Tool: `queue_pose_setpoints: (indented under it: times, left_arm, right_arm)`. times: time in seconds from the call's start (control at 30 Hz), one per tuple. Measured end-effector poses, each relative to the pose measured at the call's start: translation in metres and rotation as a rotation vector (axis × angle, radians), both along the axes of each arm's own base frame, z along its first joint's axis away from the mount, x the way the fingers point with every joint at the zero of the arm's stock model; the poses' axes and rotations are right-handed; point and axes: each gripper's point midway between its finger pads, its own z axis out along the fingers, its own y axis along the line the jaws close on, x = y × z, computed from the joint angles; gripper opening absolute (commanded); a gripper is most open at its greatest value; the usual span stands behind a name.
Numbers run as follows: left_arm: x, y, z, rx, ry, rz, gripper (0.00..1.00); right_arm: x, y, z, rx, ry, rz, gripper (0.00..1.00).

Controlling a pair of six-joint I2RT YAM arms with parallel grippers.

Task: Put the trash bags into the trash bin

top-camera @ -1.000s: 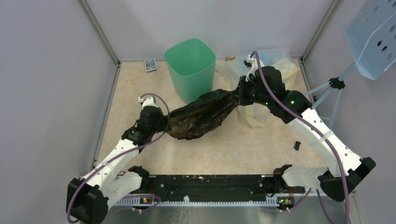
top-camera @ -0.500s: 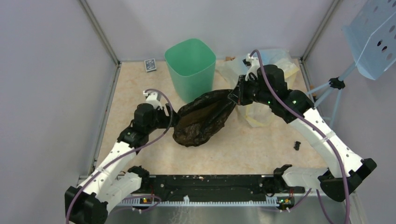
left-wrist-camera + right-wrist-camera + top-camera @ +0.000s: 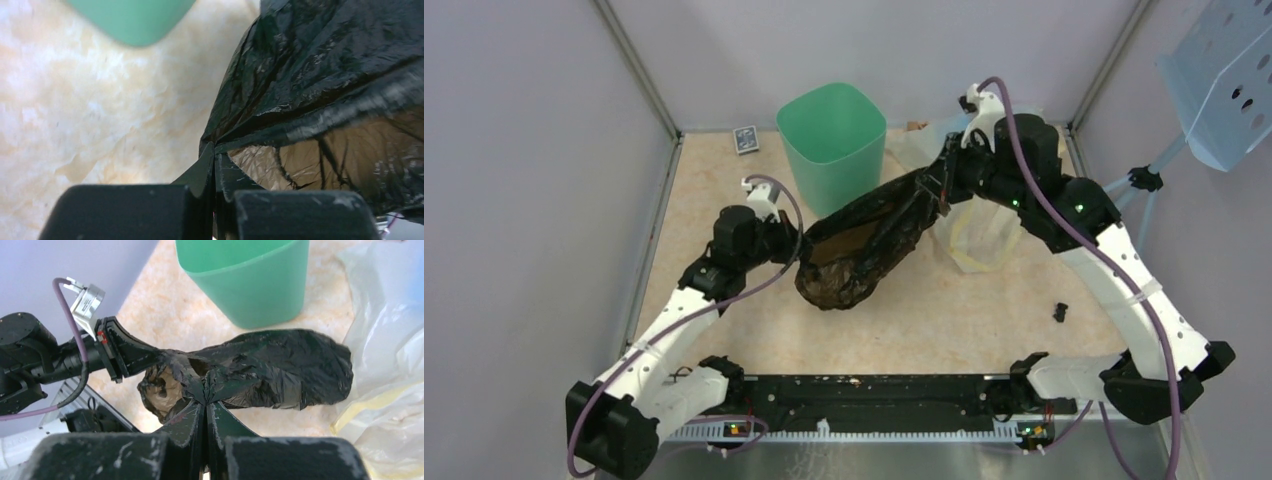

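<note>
Black bag (image 3: 864, 245): you hold it slung between both arms, in front of the green bin (image 3: 832, 140). Its low left end sags toward the table (image 3: 714, 180), and I cannot tell whether it touches. None of it is inside the bin yet.
Left gripper (image 3: 792, 246): your fingers are pinched together on the bag's left edge. The left wrist view shows only a thin fold of film between the tips.
Right gripper (image 3: 942, 190): it is clamped on the bag's far right end, apparently carried higher than your left, near the bin's right wall.
Bag mouth: it gapes toward your left arm, and the thin film shows tan where light passes through.
Risk, slip: each grip has only a small pinch of glossy plastic. If you pull the arms apart too hard, the film may tear or one end may slide out.
Risk, bin: the bin looks light, and the bag is nearly as big as it. If the sagging belly drags against the wall instead of clearing the rim, you could shove or tip the bin.
Risk, snag: the pale plastic heap (image 3: 984, 235) lies under your right arm, so a low sweep could catch it.
</note>
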Motion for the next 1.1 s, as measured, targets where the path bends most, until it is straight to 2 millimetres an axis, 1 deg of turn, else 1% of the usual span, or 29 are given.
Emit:
queue_pose_setpoints:
  times: [0.03,0.07,0.1,0.17,0.2,0.27,0.3,0.37,0.43,0.5,0.53,0.6,0.67,0.7,0.8,0.87,0.93,1.03,1.1]
  left_arm:
    - [0.001,-0.002,0.011,-0.009,-0.019,-0.009,0.00]
    - [0.003,-0.005,0.031,-0.025,-0.049,-0.023,0.00]
    - [0.005,-0.007,0.046,-0.036,-0.074,-0.033,0.00]
    - [0.009,-0.012,0.092,-0.070,-0.151,-0.053,0.00]
    - [0.011,-0.014,0.114,-0.086,-0.192,-0.059,0.00]
    - [0.013,-0.016,0.164,-0.122,-0.289,-0.065,0.00]
    - [0.013,-0.016,0.185,-0.137,-0.330,-0.065,0.00]
    - [0.013,-0.014,0.234,-0.160,-0.415,-0.059,0.00]
    - [0.015,-0.012,0.278,-0.172,-0.493,-0.045,0.00]
    - [0.019,-0.007,0.313,-0.174,-0.560,-0.017,0.00]
    - [0.021,-0.004,0.331,-0.173,-0.594,0.002,0.00]
    - [0.025,0.003,0.357,-0.165,-0.652,0.045,0.00]
    - [0.028,0.013,0.376,-0.147,-0.694,0.095,0.00]
    - [0.029,0.015,0.381,-0.142,-0.705,0.109,0.00]
    - [0.031,0.025,0.400,-0.112,-0.744,0.157,0.00]
    - [0.032,0.030,0.412,-0.101,-0.771,0.178,0.00]
    - [0.032,0.033,0.418,-0.092,-0.785,0.191,0.00]
    - [0.033,0.034,0.416,-0.083,-0.781,0.198,0.00]
    - [0.035,0.033,0.413,-0.079,-0.774,0.197,0.00]
  right_arm:
    - [0.001,-0.001,0.009,0.005,-0.018,-0.003,0.00]
    - [0.002,-0.002,0.022,0.015,-0.045,-0.007,0.00]
    - [0.003,-0.003,0.037,0.029,-0.075,-0.011,0.00]
    - [0.005,-0.005,0.067,0.056,-0.135,-0.018,0.00]
    - [0.006,-0.006,0.085,0.073,-0.171,-0.021,0.00]
    - [0.008,-0.007,0.124,0.114,-0.251,-0.025,0.00]
    - [0.008,-0.007,0.139,0.129,-0.283,-0.025,0.00]
    - [0.007,-0.009,0.177,0.174,-0.366,-0.026,0.00]
    - [0.004,-0.012,0.209,0.217,-0.444,-0.027,0.00]
    - [0.002,-0.014,0.230,0.255,-0.506,-0.029,0.00]
    - [0.001,-0.014,0.238,0.270,-0.529,-0.029,0.00]
    - [0.002,-0.013,0.246,0.292,-0.559,-0.030,0.00]
    - [0.007,-0.010,0.249,0.305,-0.575,-0.032,0.00]
    - [0.011,-0.007,0.249,0.310,-0.579,-0.031,0.00]
    - [0.026,0.006,0.244,0.318,-0.577,-0.026,0.00]
    - [0.038,0.016,0.234,0.316,-0.557,-0.021,0.00]
    - [0.051,0.026,0.224,0.310,-0.534,-0.016,0.00]
    - [0.066,0.040,0.209,0.306,-0.498,-0.008,0.00]
    - [0.072,0.046,0.197,0.299,-0.470,-0.004,0.00]
